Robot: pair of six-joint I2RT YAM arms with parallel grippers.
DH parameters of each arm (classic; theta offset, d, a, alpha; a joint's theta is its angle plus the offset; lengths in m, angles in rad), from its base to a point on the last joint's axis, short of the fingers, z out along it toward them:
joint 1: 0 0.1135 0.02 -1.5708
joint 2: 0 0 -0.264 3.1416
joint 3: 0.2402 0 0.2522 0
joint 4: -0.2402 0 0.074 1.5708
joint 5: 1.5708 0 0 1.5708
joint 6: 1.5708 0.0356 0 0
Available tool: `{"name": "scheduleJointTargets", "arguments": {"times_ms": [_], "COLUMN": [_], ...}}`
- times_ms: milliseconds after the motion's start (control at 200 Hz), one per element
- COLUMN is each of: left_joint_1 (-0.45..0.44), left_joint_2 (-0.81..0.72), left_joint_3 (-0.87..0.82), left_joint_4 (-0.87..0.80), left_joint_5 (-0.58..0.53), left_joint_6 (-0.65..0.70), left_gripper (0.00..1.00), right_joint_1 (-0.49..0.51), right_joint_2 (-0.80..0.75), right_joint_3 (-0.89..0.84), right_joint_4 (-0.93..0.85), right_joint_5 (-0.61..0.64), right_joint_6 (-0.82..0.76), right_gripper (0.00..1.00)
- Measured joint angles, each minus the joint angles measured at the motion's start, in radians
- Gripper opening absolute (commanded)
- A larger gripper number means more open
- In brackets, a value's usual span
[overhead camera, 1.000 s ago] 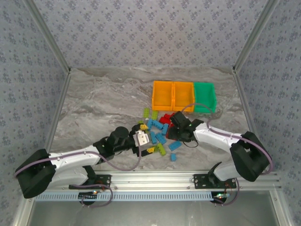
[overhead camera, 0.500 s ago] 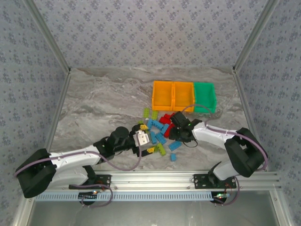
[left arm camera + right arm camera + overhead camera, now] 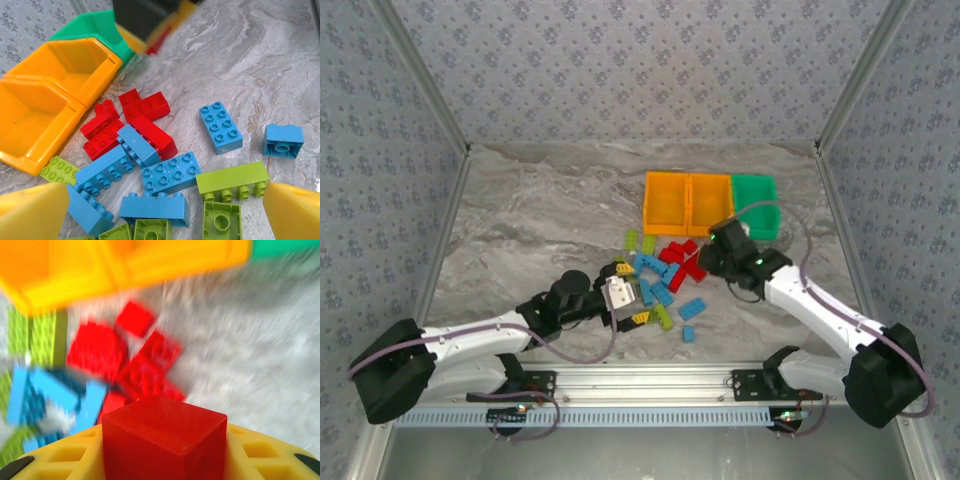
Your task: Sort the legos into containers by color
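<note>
While the right gripper (image 3: 718, 250) is clenched on a red brick (image 3: 164, 437), its yellow fingers (image 3: 240, 440) pressed against both sides of the block, it hangs between the lego pile (image 3: 662, 280) and the bins. Just beyond it, toward the far edge of the table (image 3: 540, 210) and right of its middle, stand two orange bins (image 3: 667, 205) and a green bin (image 3: 757, 208), touching in a row, the green one nearest the right edge. The left gripper (image 3: 620, 296) is spread wide, its pads (image 3: 30, 212) well apart over the pile's near-left side. Under it lie lime bricks (image 3: 232, 177), light blue bricks (image 3: 170, 172) and, nearer the bins, red bricks (image 3: 145, 107), loose on the marbled top toward the near edge.
</note>
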Motion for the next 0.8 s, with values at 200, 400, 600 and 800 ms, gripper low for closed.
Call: {"name": "scheduleJointTargets", "arguments": {"times_ms": [200, 400, 600, 800], "left_joint_1": [0.000, 0.000, 0.000, 0.000], "left_joint_2": [-0.002, -0.002, -0.002, 0.019], "left_joint_3": [0.000, 0.000, 0.000, 0.000], "left_joint_4": [0.000, 0.000, -0.008, -0.008], "left_joint_5": [-0.013, -0.041, -0.096, -0.129], "left_joint_6": [-0.009, -0.010, -0.010, -0.021], "left_gripper": [0.99, 0.99, 0.99, 0.99], "right_joint_1": [-0.335, -0.471, -0.480, -0.479], "right_joint_2": [0.211, 0.605, 0.711, 0.623], "right_joint_3": [0.215, 0.499, 0.557, 0.533], "right_joint_4": [0.068, 0.101, 0.077, 0.063], "right_joint_5": [-0.041, -0.082, -0.085, -0.093], "right_joint_6": [-0.108, -0.162, -0.178, -0.177], "right_gripper": [0.43, 0.53, 0.61, 0.70]}}
